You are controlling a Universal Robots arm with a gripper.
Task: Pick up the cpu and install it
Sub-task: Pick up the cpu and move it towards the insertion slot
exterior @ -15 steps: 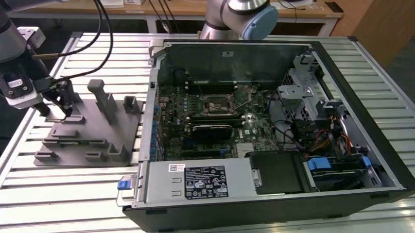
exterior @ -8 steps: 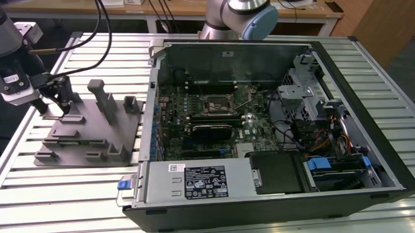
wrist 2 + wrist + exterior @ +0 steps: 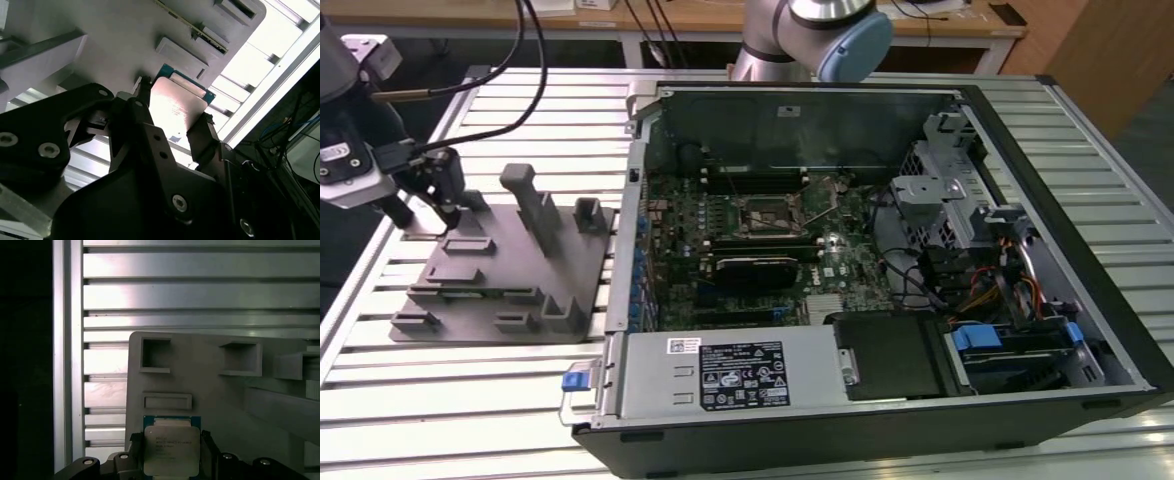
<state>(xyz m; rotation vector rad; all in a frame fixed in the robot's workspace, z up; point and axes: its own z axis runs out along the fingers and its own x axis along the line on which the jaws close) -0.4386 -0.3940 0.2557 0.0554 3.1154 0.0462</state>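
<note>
The cpu [image 3: 171, 450] gripped at the grey fixture [image 3: 225, 400]
The pincer [image 3: 171, 441] pinched its two opposite edges, near the fixture's edge.

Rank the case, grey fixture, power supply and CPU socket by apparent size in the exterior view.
Largest to smallest:
1. case
2. fixture
3. power supply
4. socket
No two look alike in size, and nearness does not blur the order.

The arm [image 3: 817, 35] rises at the far side of the desk, and its wrist hangs at the exterior view's left with the hand [image 3: 424, 212] pointing down. In both wrist views, two dark fingers [image 3: 208, 450] clamp opposite edges of the cpu [image 3: 171, 447].
</note>
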